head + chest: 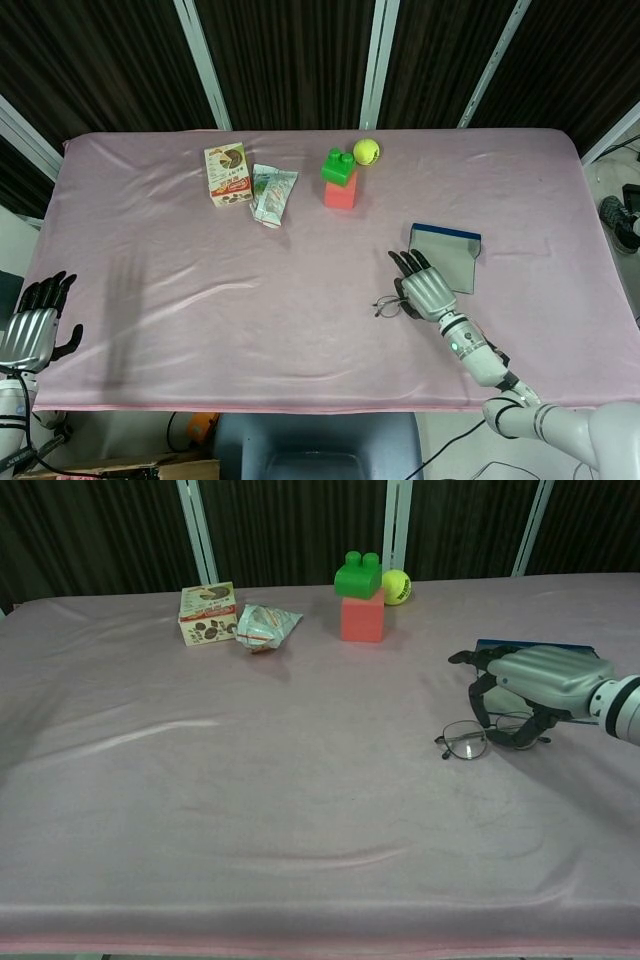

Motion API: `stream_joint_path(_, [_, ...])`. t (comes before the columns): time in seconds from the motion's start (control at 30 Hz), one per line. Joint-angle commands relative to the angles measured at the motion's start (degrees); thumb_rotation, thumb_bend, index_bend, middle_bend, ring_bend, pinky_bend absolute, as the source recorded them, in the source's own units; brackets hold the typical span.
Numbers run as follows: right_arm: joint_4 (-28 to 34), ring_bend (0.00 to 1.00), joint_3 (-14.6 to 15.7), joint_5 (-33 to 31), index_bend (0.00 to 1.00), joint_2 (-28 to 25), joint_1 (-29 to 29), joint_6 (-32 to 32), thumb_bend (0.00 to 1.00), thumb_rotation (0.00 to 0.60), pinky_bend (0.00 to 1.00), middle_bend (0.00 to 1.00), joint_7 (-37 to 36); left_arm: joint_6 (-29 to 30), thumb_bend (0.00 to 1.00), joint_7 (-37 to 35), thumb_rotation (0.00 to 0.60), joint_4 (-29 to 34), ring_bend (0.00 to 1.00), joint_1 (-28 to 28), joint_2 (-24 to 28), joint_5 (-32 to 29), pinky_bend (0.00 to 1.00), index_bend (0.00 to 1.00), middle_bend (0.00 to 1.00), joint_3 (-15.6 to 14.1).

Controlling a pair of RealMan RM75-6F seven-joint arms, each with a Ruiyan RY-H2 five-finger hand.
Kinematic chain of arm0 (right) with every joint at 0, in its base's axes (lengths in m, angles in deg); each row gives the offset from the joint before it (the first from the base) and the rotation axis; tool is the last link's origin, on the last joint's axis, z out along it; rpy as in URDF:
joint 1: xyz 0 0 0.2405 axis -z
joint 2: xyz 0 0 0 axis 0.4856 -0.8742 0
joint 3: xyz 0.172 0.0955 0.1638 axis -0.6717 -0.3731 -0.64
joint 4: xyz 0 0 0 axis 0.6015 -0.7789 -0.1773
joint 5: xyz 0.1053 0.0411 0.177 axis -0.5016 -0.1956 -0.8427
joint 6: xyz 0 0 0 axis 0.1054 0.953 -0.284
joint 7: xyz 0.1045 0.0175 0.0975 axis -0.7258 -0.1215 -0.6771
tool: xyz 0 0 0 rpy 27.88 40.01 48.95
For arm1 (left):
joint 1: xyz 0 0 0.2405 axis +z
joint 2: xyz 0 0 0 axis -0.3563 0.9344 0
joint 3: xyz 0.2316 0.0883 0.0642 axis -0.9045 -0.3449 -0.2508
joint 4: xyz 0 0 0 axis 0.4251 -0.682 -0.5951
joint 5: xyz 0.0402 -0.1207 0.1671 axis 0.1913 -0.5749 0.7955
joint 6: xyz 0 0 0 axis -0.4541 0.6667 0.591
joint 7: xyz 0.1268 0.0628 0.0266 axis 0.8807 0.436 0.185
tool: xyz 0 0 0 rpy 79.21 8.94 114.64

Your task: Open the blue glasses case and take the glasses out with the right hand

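Already the glasses [487, 736] are laid on the tabletop [250, 800] at right of frame, beside the blue glasses case [452, 255]. The right hand [530, 685] is arched over them, fingers [478, 685] apart and curled down; whether they are clamped cannot be told.

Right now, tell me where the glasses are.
In the chest view, the glasses lie on the cloth at right, under the right hand, just in front of the blue case.

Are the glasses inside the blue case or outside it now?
Outside. The glasses lie on the pink cloth beside the blue case, under the right hand.
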Motion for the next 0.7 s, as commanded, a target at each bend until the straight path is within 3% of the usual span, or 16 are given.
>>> stream_joint_path(0.03, [0.0,0.0,0.0,0.0,0.71,0.0,0.0,0.0,0.57,0.6,0.0,0.05,-0.1,0.0,0.41,0.0,0.6,0.0,0.0,0.0,0.0,0.0,0.02,0.0,0.0,0.0])
stream_joint_path(0.47, [0.9,0.0,-0.2,0.3,0.74,-0.1,-0.3,0.6,0.62,0.6,0.0,0.07,-0.1,-0.1,0.41,0.2,0.6,0.0,0.0,0.0,0.0,0.0,0.02,0.0,0.0,-0.1])
stream_joint_path(0.7, [2.9,0.0,-3.3,-1.6,0.74,2.0,-3.3,-1.3,0.62,0.6,0.0,0.07,1.2,-0.3,0.41,0.3,0.6,0.0,0.0,-0.1,-0.1,-0.1,0.02,0.0,0.0,-0.1])
